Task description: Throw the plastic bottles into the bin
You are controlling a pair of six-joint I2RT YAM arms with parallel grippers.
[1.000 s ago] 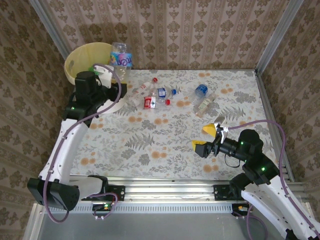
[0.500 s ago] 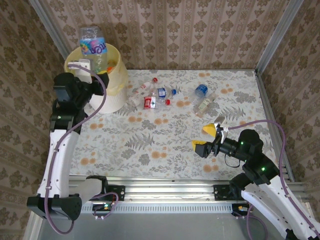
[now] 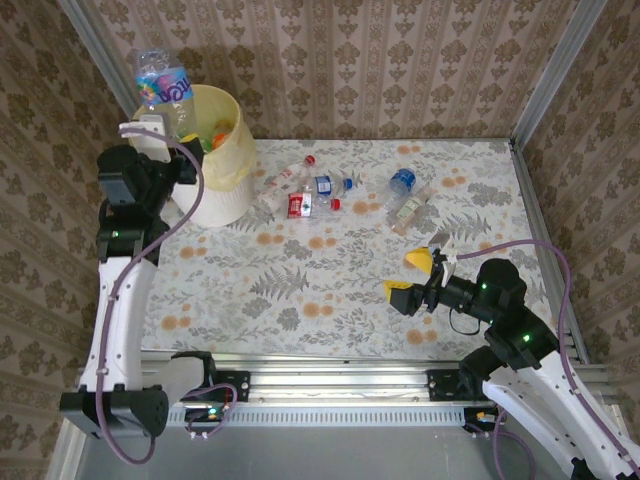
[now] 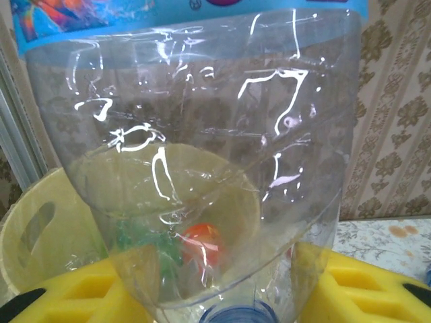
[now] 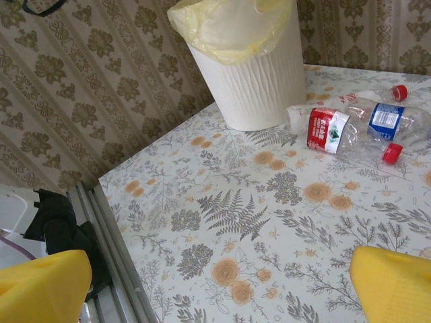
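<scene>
The left fingers (image 4: pixel 350 289) are closed around the narrow end of a large clear bottle (image 3: pixel 160 82) with a blue label. They hold it tilted above the bin (image 3: pixel 228 195), over its far-left rim and not over the middle of the opening. This is the main risk, I think. If the fingers let go here, the wide body can hit the rim and tip outward, and the bottle falls behind or left of the bin, where no arm reaches easily. The bottle is also light and smooth, so it may slide in the grip or bounce on the bottles already inside the bin, such as the one with an orange cap (image 4: pixel 202 243).

The right fingers (image 5: pixel 397 286) stand wide apart with nothing between them, above the bench (image 3: pixel 300 290), well to the right of the bin. Several small bottles (image 3: pixel 305 190) lie just right of the bin. A careless reach can push them against its wall.
</scene>
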